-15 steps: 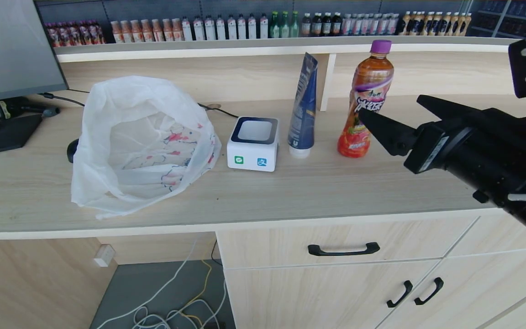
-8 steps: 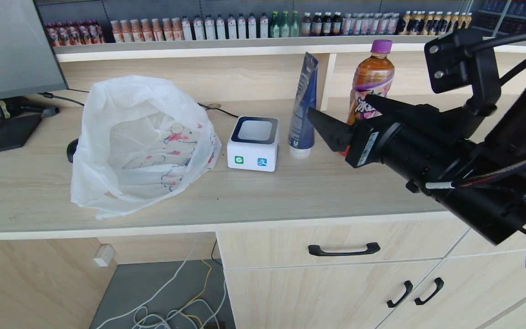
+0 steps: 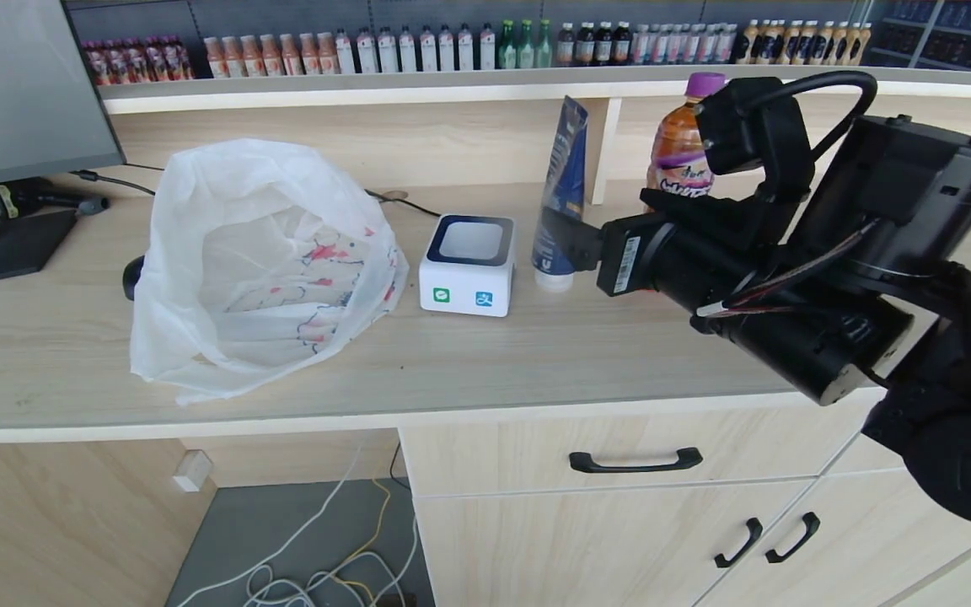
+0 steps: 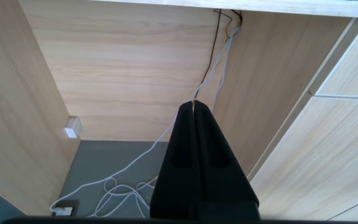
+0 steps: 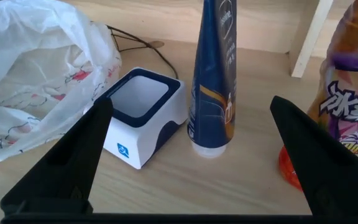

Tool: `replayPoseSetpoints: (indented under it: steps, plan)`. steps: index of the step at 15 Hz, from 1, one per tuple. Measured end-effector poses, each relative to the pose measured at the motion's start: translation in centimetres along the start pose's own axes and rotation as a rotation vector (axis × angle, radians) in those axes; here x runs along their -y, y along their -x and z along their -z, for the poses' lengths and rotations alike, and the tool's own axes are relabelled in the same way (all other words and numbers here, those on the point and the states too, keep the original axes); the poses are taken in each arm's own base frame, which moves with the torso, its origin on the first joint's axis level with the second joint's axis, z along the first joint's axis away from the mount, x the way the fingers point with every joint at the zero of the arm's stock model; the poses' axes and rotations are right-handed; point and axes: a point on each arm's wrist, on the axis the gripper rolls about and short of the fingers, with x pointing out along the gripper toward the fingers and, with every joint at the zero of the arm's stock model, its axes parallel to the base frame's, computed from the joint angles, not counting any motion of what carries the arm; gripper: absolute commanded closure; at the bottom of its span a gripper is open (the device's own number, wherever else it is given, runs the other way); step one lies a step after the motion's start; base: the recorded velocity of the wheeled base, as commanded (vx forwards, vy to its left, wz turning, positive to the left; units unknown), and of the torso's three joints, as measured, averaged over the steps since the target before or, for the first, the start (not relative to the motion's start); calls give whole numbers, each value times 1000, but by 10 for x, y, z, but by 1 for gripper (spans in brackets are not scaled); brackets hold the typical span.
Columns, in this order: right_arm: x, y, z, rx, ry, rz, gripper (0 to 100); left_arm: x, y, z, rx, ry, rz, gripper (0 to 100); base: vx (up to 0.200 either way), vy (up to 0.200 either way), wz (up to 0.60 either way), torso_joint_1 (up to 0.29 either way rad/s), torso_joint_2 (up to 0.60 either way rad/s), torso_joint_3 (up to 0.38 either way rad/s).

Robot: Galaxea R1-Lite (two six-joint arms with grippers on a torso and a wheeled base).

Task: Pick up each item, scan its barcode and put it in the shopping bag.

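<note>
Blue tube [image 3: 561, 185] and bottle [image 3: 678, 160] stand unbagged on counter [image 3: 536, 354] — neither picked yet; right gripper [image 5: 190, 106] jaws apart facing tube, left gripper [image 4: 194, 106] jaws together.

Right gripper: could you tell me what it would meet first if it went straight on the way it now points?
Most likely the blue tube, standing cap-down in the gap of the open right gripper; the scanner and orange drink bottle sit to either side. Depth is unclear.
</note>
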Motion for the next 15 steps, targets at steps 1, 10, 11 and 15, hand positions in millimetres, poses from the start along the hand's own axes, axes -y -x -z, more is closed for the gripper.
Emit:
replayPoseSetpoints:
  steps: [1, 10, 11, 15]
  plan:
    - [0, -3, 2, -4, -14, -5, 0, 0, 0, 0, 0, 0, 0, 100, 0, 0, 0, 0, 0, 0]
    - [3, -32, 10, 56, -26, 95, 0, 0, 0, 0, 0, 0, 0, 100, 0, 0, 0, 0, 0, 0]
    - [2, -35, 11, 60, -13, 94, 0, 0, 0, 0, 0, 0, 0, 100, 0, 0, 0, 0, 0, 0]
    - [1, -48, 14, 71, -9, 97, 0, 0, 0, 0, 0, 0, 0, 100, 0, 0, 0, 0, 0, 0]
